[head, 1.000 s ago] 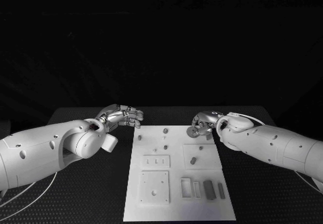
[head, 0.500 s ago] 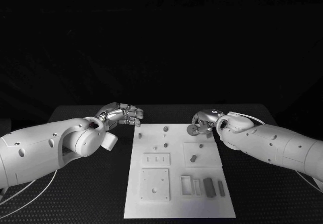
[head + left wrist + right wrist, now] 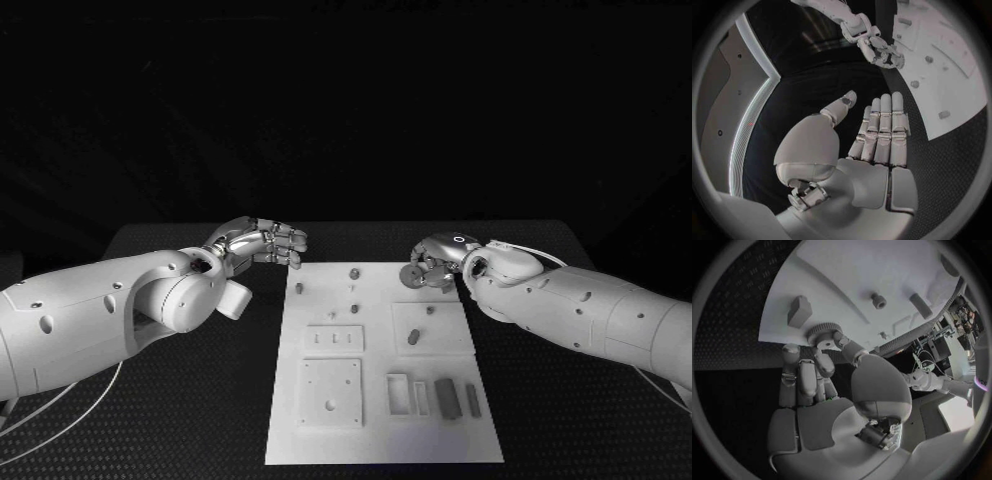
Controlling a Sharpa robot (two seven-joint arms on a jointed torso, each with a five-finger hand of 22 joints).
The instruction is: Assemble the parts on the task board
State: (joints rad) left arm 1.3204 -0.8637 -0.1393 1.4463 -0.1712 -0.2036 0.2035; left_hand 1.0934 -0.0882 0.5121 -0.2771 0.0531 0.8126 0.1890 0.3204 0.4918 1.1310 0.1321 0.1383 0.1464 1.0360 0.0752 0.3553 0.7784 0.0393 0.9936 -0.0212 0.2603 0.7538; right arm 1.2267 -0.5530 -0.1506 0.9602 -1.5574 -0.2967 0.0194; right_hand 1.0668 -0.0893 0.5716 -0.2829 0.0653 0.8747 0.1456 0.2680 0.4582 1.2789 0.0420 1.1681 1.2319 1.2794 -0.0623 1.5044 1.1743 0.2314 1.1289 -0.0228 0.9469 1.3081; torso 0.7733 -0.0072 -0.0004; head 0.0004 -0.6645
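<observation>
The white task board [image 3: 382,440] lies in the middle of the black table. Small dark parts stand on its far half, such as a peg [image 3: 353,272] and an oblong piece [image 3: 413,338]. My right hand [image 3: 437,258] is down at the board's far right corner and pinches a round knurled gear [image 3: 822,332] between thumb and fingers; the gear [image 3: 414,279] rests on the board [image 3: 879,270]. My left hand [image 3: 263,243] sits off the board's far left corner. Its fingers [image 3: 882,125] lie straight and together, thumb apart, holding nothing.
Two dark bars [image 3: 444,397] lie beside open slots [image 3: 397,395] at the board's near right. Recessed square plates [image 3: 330,393] sit at its near left. A block [image 3: 799,310] and a small peg [image 3: 878,301] stand close to the held gear.
The whole picture has shifted a little, so the camera moved. Neither hand has visibly moved against the board, and the gear stays in the right hand's pinch.
</observation>
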